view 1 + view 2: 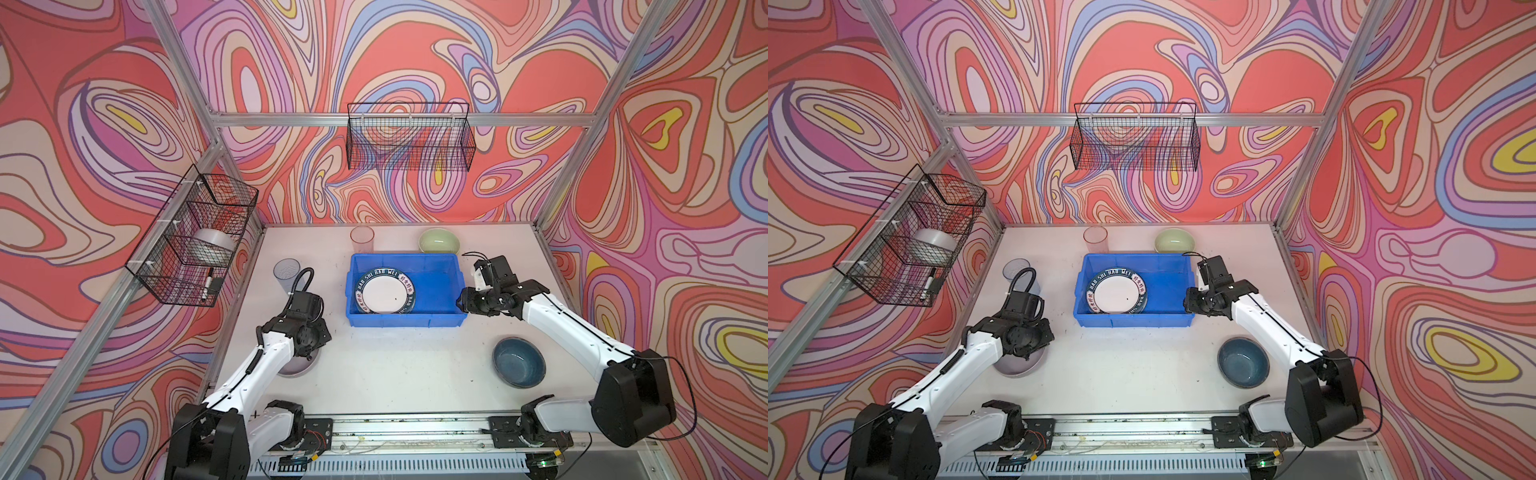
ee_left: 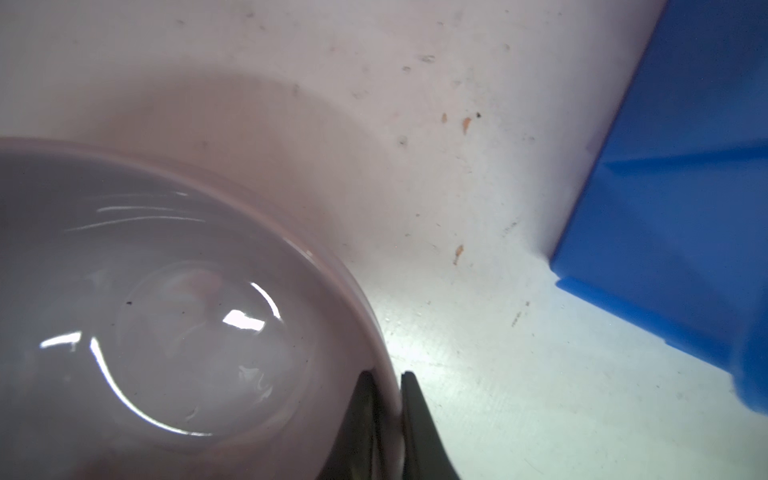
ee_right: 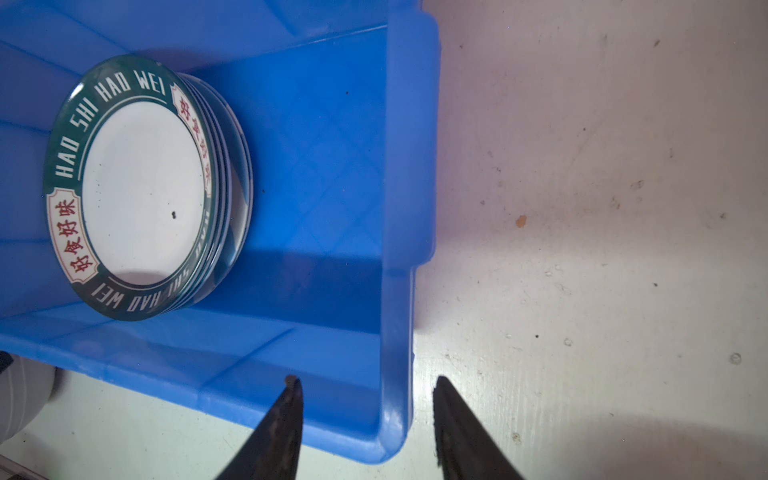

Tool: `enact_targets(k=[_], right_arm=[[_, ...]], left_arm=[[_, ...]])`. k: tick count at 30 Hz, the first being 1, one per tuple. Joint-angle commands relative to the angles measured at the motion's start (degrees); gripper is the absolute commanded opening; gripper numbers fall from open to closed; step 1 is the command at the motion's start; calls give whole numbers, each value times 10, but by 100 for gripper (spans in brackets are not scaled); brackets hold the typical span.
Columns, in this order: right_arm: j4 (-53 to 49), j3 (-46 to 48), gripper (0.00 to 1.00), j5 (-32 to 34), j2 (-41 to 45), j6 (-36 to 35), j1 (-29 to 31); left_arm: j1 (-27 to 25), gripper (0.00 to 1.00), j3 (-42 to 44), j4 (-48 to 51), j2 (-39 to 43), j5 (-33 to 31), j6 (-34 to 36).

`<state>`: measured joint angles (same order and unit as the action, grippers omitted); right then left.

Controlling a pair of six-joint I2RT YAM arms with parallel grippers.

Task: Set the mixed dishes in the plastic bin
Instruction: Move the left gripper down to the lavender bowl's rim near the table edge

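Left wrist view: the left claw (image 2: 388, 399) is clenched on the thick, smooth lip of the grey bowl (image 2: 166, 311). One dark finger is inside the glossy round well and the other is outside. A sharp-edged corner of the bright blue plastic bin (image 2: 673, 208) stands near the bowl but apart from it, on the scuffed, speckled white tabletop (image 2: 457, 187).

Right wrist view: the right claw (image 3: 365, 386) is released. Its tapered black fingers are spread to either side of the bin's rolled end rim, one over the bin and one over bare tabletop. On the bin's faintly diamond-patterned floor, the white plate with lettered dark rim (image 3: 141, 187) lies on other stacked plates. Only the edges of the lower plates show.

In both top views the rectangular bin sits mid-tabletop with the plates in its left half. The pink tumbler (image 1: 362, 237) and the pale green bowl (image 1: 439, 241) stand behind the bin. The ribbed clear blue tumbler (image 1: 1017, 270) stands upright to the left, and the dark blue bowl (image 1: 1243, 361) rests at front right. The grey bowl is at front left, outside the bin and half hidden under the left wrist.
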<state>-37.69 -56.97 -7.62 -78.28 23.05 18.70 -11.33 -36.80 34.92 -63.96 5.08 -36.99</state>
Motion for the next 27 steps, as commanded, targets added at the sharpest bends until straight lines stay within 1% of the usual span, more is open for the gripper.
enact_targets(k=[1, 6, 10, 14, 17, 19, 21, 22, 24, 27], right_arm=[[8, 3, 52, -7, -4, 4, -3], [5, 1, 52, -5, -3, 4, -3], [3, 2, 52, -3, 0, 4, -3], [2, 1, 52, -3, 3, 0, -3], [3, -1, 52, -4, 3, -1, -3], [6, -1, 52, -10, 4, -1, -3], [10, 1, 52, -17, 5, 0, -4], [13, 3, 52, -20, 6, 0, -3], [18, 4, 52, -26, 6, -2, -4], [21, 5, 52, -32, 6, -5, -3]], left_arm=[[-19, 15, 8, -35, -16, 112, -3], [-37, 18, -7, -40, -38, 119, -1], [-37, 26, -15, -17, -41, 97, -2], [-37, 34, -35, 22, -17, 71, 1], [-37, 42, -64, 71, 18, 14, -2], [-33, 49, -90, 114, 38, -48, -3], [-14, 52, -112, 152, 44, -83, 0], [4, 53, -120, 162, 42, -86, 5], [36, 53, -128, 170, 34, -94, 14], [80, 54, -138, 178, 6, -128, 26]])
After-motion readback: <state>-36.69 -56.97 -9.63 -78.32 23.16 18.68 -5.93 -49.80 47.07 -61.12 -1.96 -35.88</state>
